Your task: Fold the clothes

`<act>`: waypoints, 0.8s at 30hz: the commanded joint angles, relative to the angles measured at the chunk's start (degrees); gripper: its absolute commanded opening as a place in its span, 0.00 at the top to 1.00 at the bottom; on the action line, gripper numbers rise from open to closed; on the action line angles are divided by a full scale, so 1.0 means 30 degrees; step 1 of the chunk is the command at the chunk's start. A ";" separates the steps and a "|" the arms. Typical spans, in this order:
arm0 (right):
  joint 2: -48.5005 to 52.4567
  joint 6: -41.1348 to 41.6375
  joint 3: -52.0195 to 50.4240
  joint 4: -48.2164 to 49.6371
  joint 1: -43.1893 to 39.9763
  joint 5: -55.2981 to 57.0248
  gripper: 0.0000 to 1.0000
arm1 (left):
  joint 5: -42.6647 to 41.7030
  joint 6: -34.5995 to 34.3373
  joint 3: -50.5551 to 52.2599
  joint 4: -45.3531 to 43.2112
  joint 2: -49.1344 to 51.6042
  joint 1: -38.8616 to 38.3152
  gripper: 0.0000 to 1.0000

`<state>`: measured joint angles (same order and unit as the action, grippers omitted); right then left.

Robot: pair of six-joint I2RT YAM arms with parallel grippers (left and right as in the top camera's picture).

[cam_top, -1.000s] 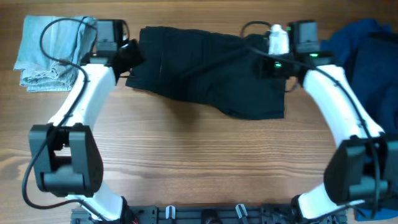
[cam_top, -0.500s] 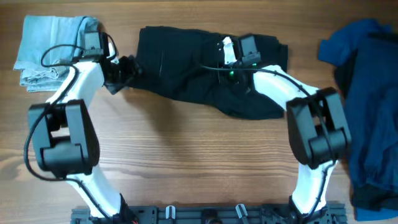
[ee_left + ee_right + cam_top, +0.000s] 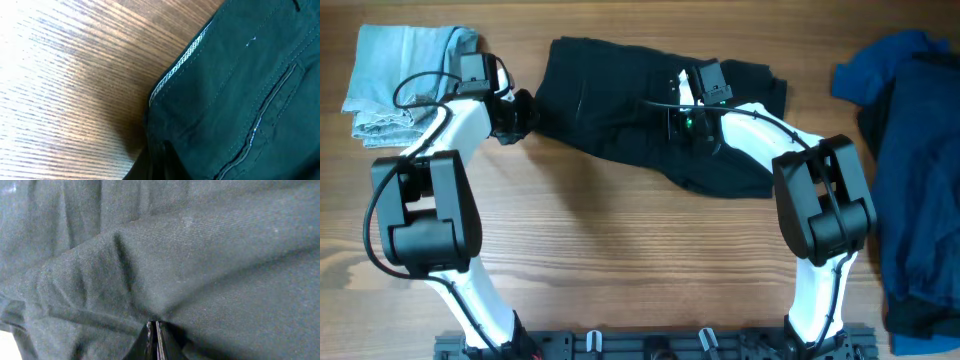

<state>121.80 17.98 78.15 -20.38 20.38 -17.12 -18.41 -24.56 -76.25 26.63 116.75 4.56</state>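
Right gripper point(image 3: 154, 331) has its fingertips pressed together, touching the middle of the black twill garment point(image 3: 610, 105), which lies spread on the brown wooden table point(image 3: 620, 260). Left gripper point(image 3: 515, 113) sits at the black garment's left edge; its grip cannot be told. Left of the black garment lies a folded pale grey-blue cloth point(image 3: 395, 75), and well to its right a crumpled dark blue garment point(image 3: 910, 150).

The black garment point(image 3: 620, 110) showed matt, fine-ribbed twill cloth with raised stitched seams, on a table point(image 3: 620, 250) of smooth wood whose grain carried a soft sheen. At far left the pale grey-blue cloth point(image 3: 395, 70) looked soft and matt, as did the dark blue cloth point(image 3: 910, 150) at right. The left arm point(image 3: 450, 130) and right arm point(image 3: 760, 130) wore smooth, glossy white plastic.
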 commanded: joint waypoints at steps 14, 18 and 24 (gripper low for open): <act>-0.0845 0.2055 0.1953 -0.1421 0.0816 -0.2113 0.96 | 0.0000 0.1042 -0.0087 0.1326 -0.4218 0.0022 0.96; -0.0342 0.2448 0.1027 -0.0335 0.2004 -0.2069 0.96 | -0.0007 0.1042 -0.0087 0.1282 -0.5027 0.0022 0.96; 0.0648 0.2980 0.0794 0.0226 0.4401 -0.0138 0.96 | -0.0058 0.1056 -0.0087 0.1450 -0.6951 0.0015 0.96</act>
<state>122.17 25.93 80.88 -20.60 31.88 -21.32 -18.35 -22.79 -76.25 30.83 100.47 4.56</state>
